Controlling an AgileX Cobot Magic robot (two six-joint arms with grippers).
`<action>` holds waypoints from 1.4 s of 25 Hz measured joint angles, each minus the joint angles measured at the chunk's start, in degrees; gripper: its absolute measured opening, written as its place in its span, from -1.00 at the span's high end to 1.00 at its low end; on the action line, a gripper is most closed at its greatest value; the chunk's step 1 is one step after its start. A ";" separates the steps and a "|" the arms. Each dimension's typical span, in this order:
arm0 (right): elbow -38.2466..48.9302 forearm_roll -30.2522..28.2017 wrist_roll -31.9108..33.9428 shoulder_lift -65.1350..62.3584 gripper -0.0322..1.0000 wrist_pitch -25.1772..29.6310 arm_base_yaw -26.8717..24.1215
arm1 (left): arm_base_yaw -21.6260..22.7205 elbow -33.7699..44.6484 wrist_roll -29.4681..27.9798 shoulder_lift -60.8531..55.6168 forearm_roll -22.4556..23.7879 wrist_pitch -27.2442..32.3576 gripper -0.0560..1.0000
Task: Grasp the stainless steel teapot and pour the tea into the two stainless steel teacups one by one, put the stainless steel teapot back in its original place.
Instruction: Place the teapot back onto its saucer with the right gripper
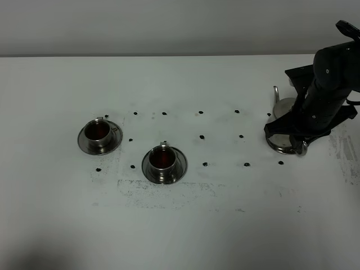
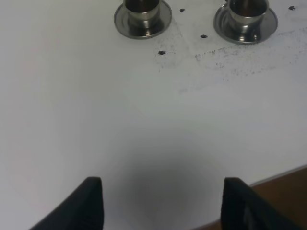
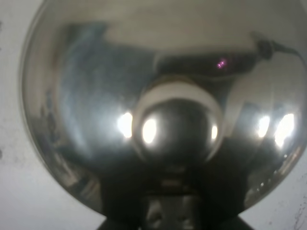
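Right gripper (image 1: 299, 132), black, sits over the shiny round-bellied steel teapot (image 1: 281, 121) at the white table's (image 1: 225, 225) right side; grip state cannot be told. Left gripper (image 2: 160, 203) hangs spread, holding nothing. Two small steel teacups on saucers (image 1: 99, 135) (image 1: 163, 163), well left of the teapot, hold reddish-brown tea (image 1: 99, 131).

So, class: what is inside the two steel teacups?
Both teacups hold reddish-brown tea, each standing on a saucer. The liquid hides how deep it is and the cup bottoms.
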 joint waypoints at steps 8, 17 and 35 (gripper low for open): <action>0.00 -0.18 0.74 0.00 0.60 0.26 0.00 | 0.00 0.00 0.00 0.00 0.00 0.00 -0.10; 0.00 -0.20 1.41 0.00 0.60 0.31 0.00 | 0.00 0.00 0.00 0.00 0.00 0.00 -0.10; -0.02 -0.20 2.23 -1.57 0.13 -0.03 0.00 | 0.00 0.00 0.00 0.00 0.00 0.00 -0.10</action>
